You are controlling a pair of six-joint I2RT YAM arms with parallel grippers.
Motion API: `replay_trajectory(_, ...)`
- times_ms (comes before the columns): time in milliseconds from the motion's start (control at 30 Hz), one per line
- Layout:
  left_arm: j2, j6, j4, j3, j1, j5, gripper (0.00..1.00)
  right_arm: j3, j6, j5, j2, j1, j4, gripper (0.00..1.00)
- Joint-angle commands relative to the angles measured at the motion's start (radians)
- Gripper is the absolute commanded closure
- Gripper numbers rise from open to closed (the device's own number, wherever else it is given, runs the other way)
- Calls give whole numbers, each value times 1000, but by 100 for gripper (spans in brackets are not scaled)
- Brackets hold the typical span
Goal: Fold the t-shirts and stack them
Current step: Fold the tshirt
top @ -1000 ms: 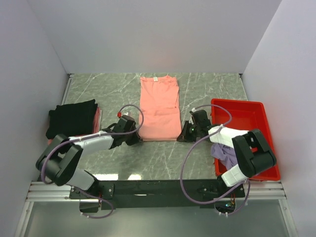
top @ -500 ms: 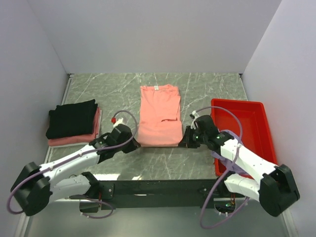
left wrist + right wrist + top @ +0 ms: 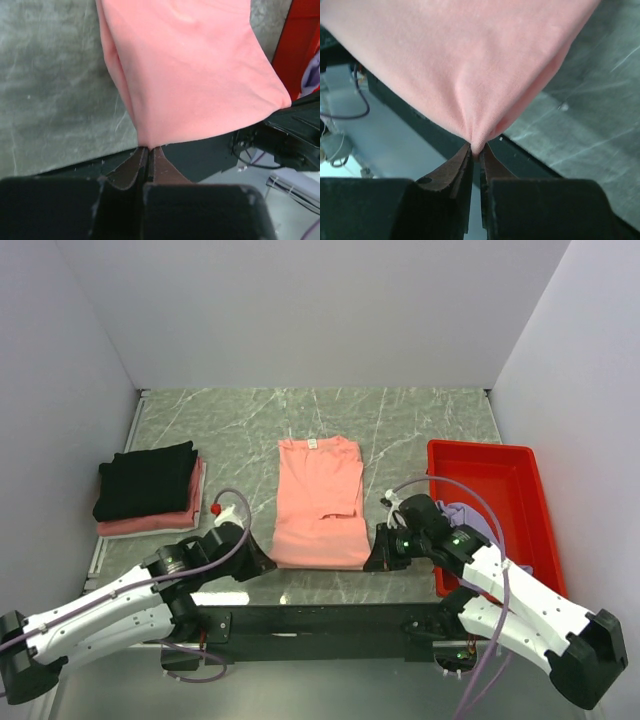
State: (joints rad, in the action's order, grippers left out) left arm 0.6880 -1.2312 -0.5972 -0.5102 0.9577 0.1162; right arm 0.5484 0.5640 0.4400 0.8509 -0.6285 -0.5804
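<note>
A salmon-pink t-shirt (image 3: 318, 500) with a small white neck label lies lengthwise in the middle of the table, sleeves folded in. My left gripper (image 3: 262, 562) is shut on its near left hem corner (image 3: 146, 142). My right gripper (image 3: 378, 558) is shut on its near right hem corner (image 3: 477, 146). Both corners are held up above the table. A folded black t-shirt (image 3: 146, 480) rests on a folded pink t-shirt (image 3: 150, 522) at the left. A lavender-purple t-shirt (image 3: 462, 515) lies in the red tray, mostly hidden behind my right arm.
The red plastic tray (image 3: 500, 475) stands at the right, its edge also in the left wrist view (image 3: 296, 45). The black base rail (image 3: 320, 618) runs along the near edge. White walls enclose the back and sides.
Both grippers have pulled the salmon-pink shirt's hem toward the near edge, sliding the whole shirt nearer. Both arms have drawn back and raised their grippers.
</note>
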Motion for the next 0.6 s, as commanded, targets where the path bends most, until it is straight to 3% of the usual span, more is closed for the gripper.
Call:
replay_trajectory(0,-65,-39,-101,-37,12,2,99,62,-2,42,-56,-17,-101,86)
replay_trajectory(200,-101,-21,-139,-131,12,86,99,194,-45,10,-35,-13,-151,84)
replay_trajectory(333,-70,15,-58,-171,13,235,99,254,-85,-50,13,13,-164,84)
replay_trajectory(467,46,64,10,-237,12,325,99,306,-105,-18,68,75,-105,84)
replay_trajectory(567,158,26,-71,-322,10,459,99,354,-115,-17,120,111,-75,83)
